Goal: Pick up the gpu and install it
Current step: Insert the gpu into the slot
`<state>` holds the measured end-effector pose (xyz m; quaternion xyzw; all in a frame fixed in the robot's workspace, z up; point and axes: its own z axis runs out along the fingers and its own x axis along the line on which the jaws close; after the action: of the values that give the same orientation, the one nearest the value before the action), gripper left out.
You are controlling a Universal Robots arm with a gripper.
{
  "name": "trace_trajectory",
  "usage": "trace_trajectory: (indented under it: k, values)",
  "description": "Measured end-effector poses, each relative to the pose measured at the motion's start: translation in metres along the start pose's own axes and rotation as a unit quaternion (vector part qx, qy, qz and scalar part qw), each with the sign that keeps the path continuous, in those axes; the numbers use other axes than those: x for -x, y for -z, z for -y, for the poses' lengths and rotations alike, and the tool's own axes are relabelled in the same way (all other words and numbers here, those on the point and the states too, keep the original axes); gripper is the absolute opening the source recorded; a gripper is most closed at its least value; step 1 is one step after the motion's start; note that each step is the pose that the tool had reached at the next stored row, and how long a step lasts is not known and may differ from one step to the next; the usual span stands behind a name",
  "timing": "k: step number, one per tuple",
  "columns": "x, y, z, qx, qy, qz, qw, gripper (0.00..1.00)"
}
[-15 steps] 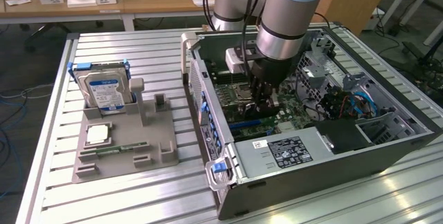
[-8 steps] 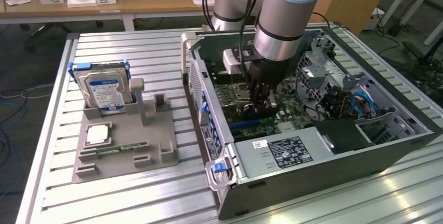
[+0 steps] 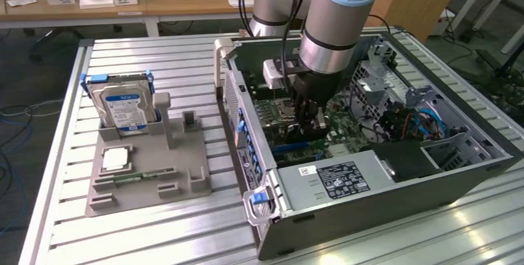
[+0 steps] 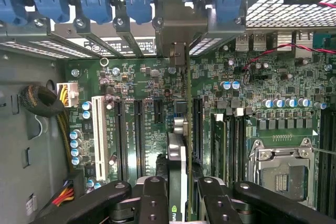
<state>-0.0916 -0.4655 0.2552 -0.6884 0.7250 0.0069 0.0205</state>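
Pincer clamps thin flat gpu

The gpu, a thin flat card seen edge-on in the wrist view, stands upright on its long edge inside the open computer case, over the green motherboard among the expansion slots. Its metal end bracket reaches the slot openings in the case's rear wall. In the exterior view the card stands low within the case.
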Motion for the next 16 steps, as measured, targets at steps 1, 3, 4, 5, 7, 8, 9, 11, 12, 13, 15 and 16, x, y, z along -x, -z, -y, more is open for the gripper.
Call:
trace_trajectory:
  k: [1,3,4,5,7,8,9,11,12,13,15,16]
  values:
    - [0.0000,0.0000,0.0000,0.0000,0.000,0.0000,1.0000,0.27]
    - [0.0000,-0.0009,0.0000,-0.0001,0.000,0.0002,1.0000,0.27]
    - [0.0000,-0.0019,0.0000,-0.0001,0.000,0.0002,1.0000,0.27]
    - [-0.0001,-0.0027,-0.0001,0.0001,0.000,0.0000,1.0000,0.27]
    - [-0.0001,-0.0038,-0.0001,0.0003,0.000,0.0000,1.0000,0.27]
    - [-0.0002,-0.0046,-0.0001,0.0003,0.000,0.0000,1.0000,0.27]
    - [-0.0002,-0.0056,-0.0001,0.0004,0.000,0.0000,1.0000,0.27]
    - [-0.0003,-0.0071,-0.0001,0.0005,0.000,-0.0001,1.0000,0.27]
    - [-0.0003,-0.0080,-0.0002,0.0005,0.000,0.0000,1.0000,0.27]
    - [-0.0004,-0.0088,-0.0002,0.0004,0.000,0.0000,1.0000,0.27]
    - [-0.0004,-0.0093,-0.0002,0.0004,0.000,-0.0002,1.0000,0.27]
    - [-0.0004,-0.0094,-0.0002,0.0004,0.000,-0.0002,1.0000,0.27]
